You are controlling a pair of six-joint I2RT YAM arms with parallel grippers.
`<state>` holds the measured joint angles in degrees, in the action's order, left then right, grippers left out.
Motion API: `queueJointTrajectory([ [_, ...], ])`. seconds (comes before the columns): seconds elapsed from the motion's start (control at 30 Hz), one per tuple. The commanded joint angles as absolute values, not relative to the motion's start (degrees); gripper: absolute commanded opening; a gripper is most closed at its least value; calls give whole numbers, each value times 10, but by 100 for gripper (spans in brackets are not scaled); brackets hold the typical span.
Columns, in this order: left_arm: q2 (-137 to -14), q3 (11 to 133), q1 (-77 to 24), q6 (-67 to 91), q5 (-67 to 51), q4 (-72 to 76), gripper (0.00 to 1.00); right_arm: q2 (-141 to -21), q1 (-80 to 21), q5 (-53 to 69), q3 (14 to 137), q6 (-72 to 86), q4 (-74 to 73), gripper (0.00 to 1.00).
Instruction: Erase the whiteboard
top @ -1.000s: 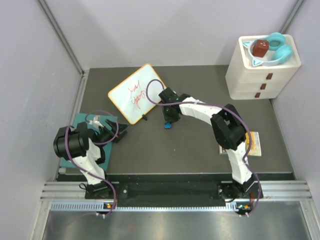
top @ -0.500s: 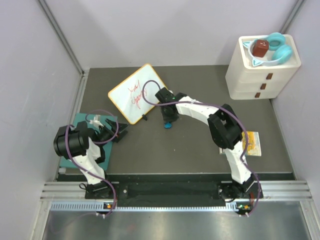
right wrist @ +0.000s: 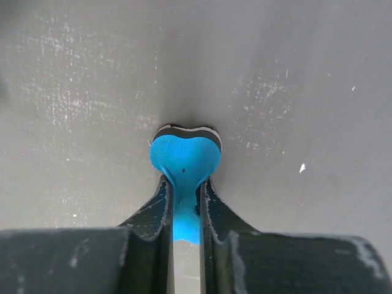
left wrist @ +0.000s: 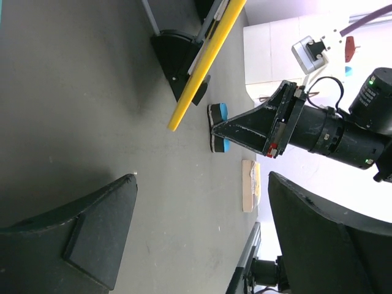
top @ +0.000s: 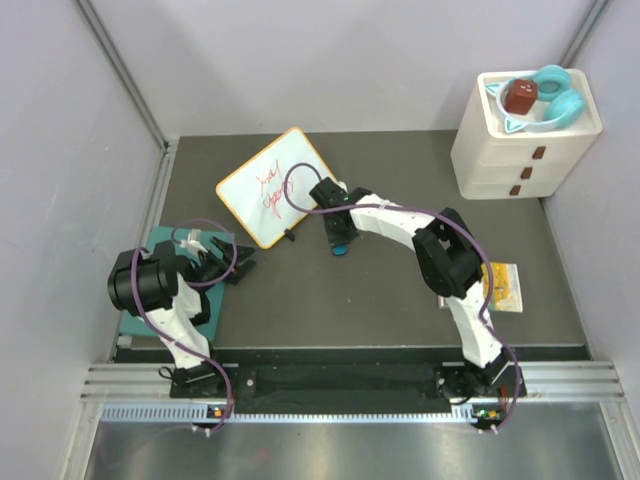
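1. Right gripper (right wrist: 184, 184): clamped on a blue eraser (right wrist: 185, 156), felt end down on the dark surface (right wrist: 294, 73), near the whiteboard's lower right edge but not touching it.
2. Left gripper (left wrist: 202, 184): spread wide, nothing held, low beside the teal mat (top: 160, 240) at the left.
3. Whiteboard (top: 275, 187): left of centre toward the back, propped at a tilt on small black feet (left wrist: 177, 52), with unwiped red handwriting (top: 272, 188) across its face.
4. Handling, as a judgement: probably light and stiff, with a slick face, so likely to slide or tip backward under a hard wipe. Best steadied at the orange rim (left wrist: 205, 61), clear of the writing; best wiped with light, flat pressure.
5. Well apart at the right: a white drawer unit (top: 520, 150) and a picture booklet (top: 508, 285), neither in the way.
6. Nearest obstacle: the near foot and rim edge, between eraser and board face. Safer to lift over than to drag across.
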<state>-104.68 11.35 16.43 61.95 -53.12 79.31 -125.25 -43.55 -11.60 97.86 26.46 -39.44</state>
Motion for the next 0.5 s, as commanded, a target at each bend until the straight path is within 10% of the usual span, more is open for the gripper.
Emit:
queueJointTrajectory([
  [0.0, -1064, 119, 162, 609, -525, 971, 90, -1239, -441, -144, 940, 260, -391, 0],
  [0.47, -1095, 161, 148, 612, -468, 971, 73, -1094, -442, -96, 839, 226, -250, 0],
])
